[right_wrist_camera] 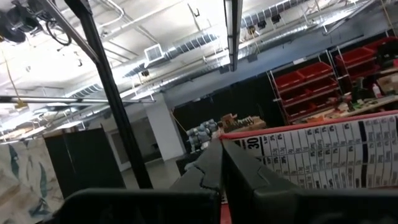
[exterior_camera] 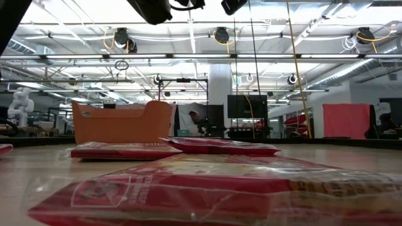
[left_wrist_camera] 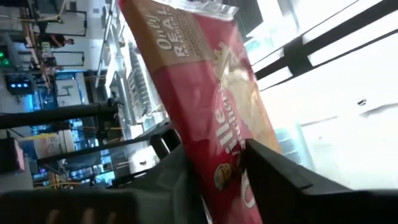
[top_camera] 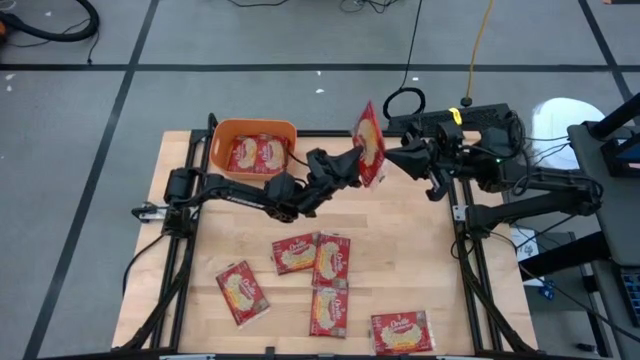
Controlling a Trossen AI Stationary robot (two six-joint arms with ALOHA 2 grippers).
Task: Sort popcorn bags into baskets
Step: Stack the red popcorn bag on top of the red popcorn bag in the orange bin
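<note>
One red popcorn bag [top_camera: 370, 143] is held up in the air above the table's far middle, standing on edge between both grippers. My left gripper [top_camera: 350, 165] reaches it from the left and is closing on it. My right gripper [top_camera: 397, 157] comes from the right and is shut on it. The orange basket [top_camera: 255, 146] stands at the far left with red bags [top_camera: 256, 155] lying flat inside. Several more bags [top_camera: 318, 262] lie flat on the near half of the table. In the low view the basket [exterior_camera: 122, 122] stands behind those bags [exterior_camera: 207, 182]. My left gripper has the raised bag's lower part [left_wrist_camera: 233, 177] between its two closing fingers [left_wrist_camera: 280, 174], coming level from the table's left. The bag is lifted clear and stands up beyond the fingers, its printed front showing. My right gripper pinches the same bag at an edge [right_wrist_camera: 225, 208], coming level from the table's right. The bag's white printed back [right_wrist_camera: 311, 155] runs off to one side of its fingers [right_wrist_camera: 249, 180].
Loose bags lie at the table's near middle [top_camera: 328, 310], near left [top_camera: 242, 292] and near right [top_camera: 402, 332]. Bare wood shows between the basket and these bags [top_camera: 230, 230]. Black frame rails run along both table sides [top_camera: 470, 270].
</note>
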